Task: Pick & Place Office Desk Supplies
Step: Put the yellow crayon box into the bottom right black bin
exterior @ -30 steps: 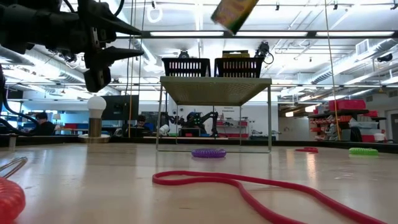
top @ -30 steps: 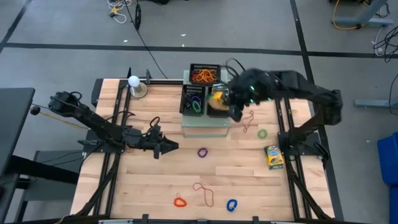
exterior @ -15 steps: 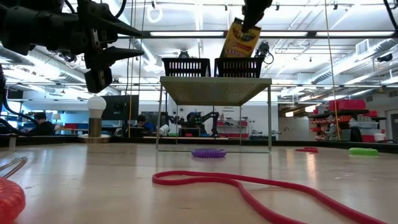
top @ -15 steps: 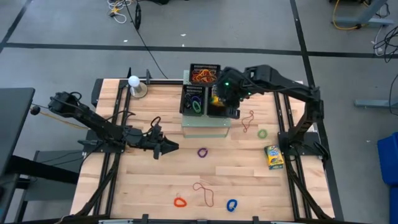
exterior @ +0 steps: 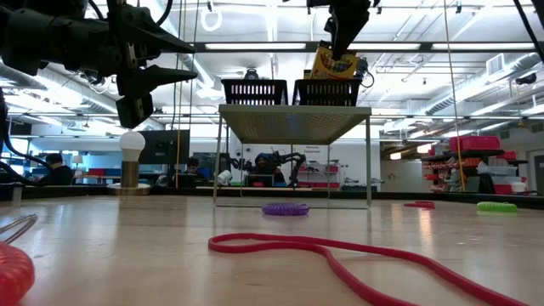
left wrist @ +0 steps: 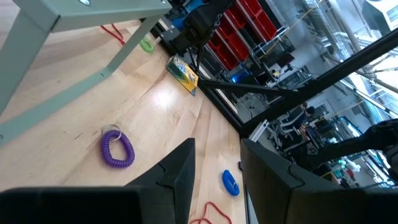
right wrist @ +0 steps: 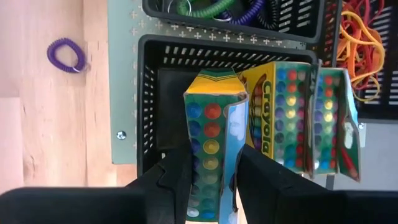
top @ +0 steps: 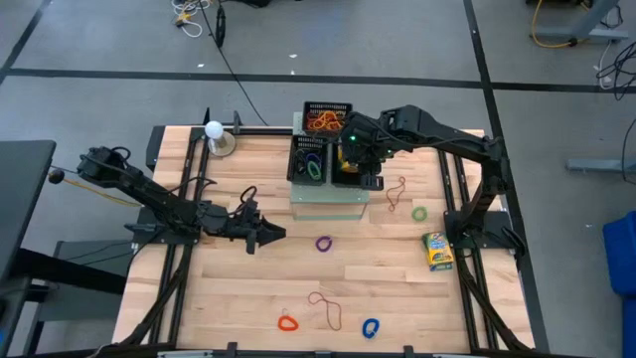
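My right gripper (right wrist: 214, 186) is over the black mesh tray (right wrist: 149, 106) on the pale-green perforated box (top: 328, 199), shut on a yellow-green crayon box (right wrist: 211, 137). In the low view the crayon box (exterior: 333, 64) hangs under that gripper (exterior: 344, 38) at the tray's rim (exterior: 325, 82). Two more crayon boxes (right wrist: 273, 106) stand in this tray. My left gripper (top: 273, 236) hovers open over the table's left half, touching nothing. On the table lie another crayon box (top: 437, 251), a purple loop (top: 324, 243) and a green loop (top: 419, 214). My right gripper pinches the crayon box by its upper part (right wrist: 214, 168) between the two fingers (right wrist: 177, 180), coming from above and pointing down. The box stands upright, its lower end (exterior: 331, 75) down at the tray's rim; whether it touches the tray's floor is hidden by the mesh wall.
Beside this tray sit a tray of orange-brown rubber bands (top: 326, 119) and one of coiled loops (top: 310, 159). A red band (top: 397, 194), a red loop (top: 287, 322), a blue loop (top: 371, 327) and a thin rubber band (top: 326, 306) lie on the table. A light bulb (top: 214, 129) stands at the far left.
My right gripper has moved toward the table's left and down over the mesh tray, carrying the crayon box. The box has gone from tilted and high above the tray to upright with its lower end at the tray's rim.
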Action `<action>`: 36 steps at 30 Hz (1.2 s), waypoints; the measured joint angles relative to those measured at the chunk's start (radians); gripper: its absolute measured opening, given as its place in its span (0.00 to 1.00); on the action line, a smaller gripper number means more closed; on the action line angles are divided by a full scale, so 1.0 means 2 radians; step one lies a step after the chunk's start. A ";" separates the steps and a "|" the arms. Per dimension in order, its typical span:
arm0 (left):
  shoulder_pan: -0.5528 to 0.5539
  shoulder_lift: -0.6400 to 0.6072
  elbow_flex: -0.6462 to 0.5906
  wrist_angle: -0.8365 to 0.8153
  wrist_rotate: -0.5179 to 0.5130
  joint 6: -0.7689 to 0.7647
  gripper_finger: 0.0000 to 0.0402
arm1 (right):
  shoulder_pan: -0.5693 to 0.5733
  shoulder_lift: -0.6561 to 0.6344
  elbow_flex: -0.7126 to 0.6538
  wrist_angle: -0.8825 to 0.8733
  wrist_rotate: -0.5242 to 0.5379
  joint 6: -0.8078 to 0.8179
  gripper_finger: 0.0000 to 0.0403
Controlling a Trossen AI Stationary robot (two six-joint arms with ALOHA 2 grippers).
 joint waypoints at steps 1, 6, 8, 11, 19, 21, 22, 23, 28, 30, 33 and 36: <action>0.000 0.000 0.000 0.000 0.000 0.000 0.33 | 0.000 0.002 0.000 0.000 0.000 -0.003 0.29; 0.000 0.000 0.000 0.000 -0.001 0.000 0.33 | 0.000 0.009 0.000 -0.001 0.001 -0.010 0.29; 0.000 0.000 0.000 0.000 -0.001 0.000 0.33 | 0.000 0.012 0.000 0.002 0.009 -0.011 0.29; 0.000 0.000 0.000 -0.001 -0.001 0.000 0.33 | 0.000 0.013 0.000 0.003 0.024 -0.011 0.29; 0.000 0.000 0.000 -0.001 -0.001 0.000 0.33 | 0.001 0.013 0.000 0.013 0.045 -0.018 0.29; 0.000 0.000 0.000 -0.001 -0.001 0.000 0.33 | 0.001 0.013 0.000 0.013 0.045 -0.019 0.29; 0.000 0.000 0.000 -0.001 -0.001 0.000 0.33 | 0.001 0.013 0.000 0.013 0.045 -0.019 0.29; 0.000 0.000 0.000 -0.001 -0.001 0.000 0.33 | 0.001 0.013 0.000 0.013 0.045 -0.019 0.29; 0.000 0.000 0.000 -0.001 -0.001 0.000 0.33 | 0.001 0.013 0.000 0.013 0.045 -0.019 0.29; -0.001 0.000 0.000 -0.001 -0.001 0.000 0.33 | 0.001 0.013 0.000 0.013 0.046 -0.019 0.30; -0.001 0.000 0.000 -0.001 -0.001 0.000 0.33 | 0.001 0.013 0.000 0.014 0.054 -0.019 0.34; -0.001 0.000 0.000 -0.001 -0.001 0.000 0.33 | 0.001 0.013 0.000 0.014 0.070 -0.019 0.39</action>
